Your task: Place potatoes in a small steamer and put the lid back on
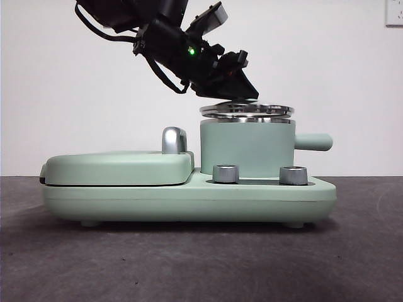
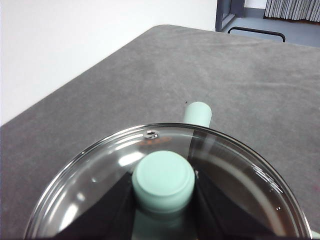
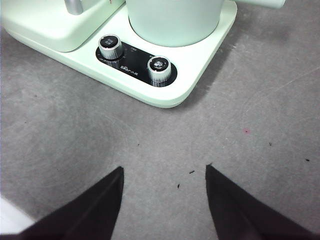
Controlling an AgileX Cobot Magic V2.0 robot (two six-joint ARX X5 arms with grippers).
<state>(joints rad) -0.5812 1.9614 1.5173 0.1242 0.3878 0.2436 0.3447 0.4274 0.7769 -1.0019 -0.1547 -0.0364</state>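
Bright, even light — white glare streaks the lid glass, shadows soft, focus sharp.

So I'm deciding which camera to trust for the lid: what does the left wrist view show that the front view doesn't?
Only the left wrist view shows the lid's green knob clamped by the left gripper, and its steam hole. Only the front view shows the griddle cover, two dials, and the lid's rim seemingly just above the pot. Both show lid, gripper and pot handle.
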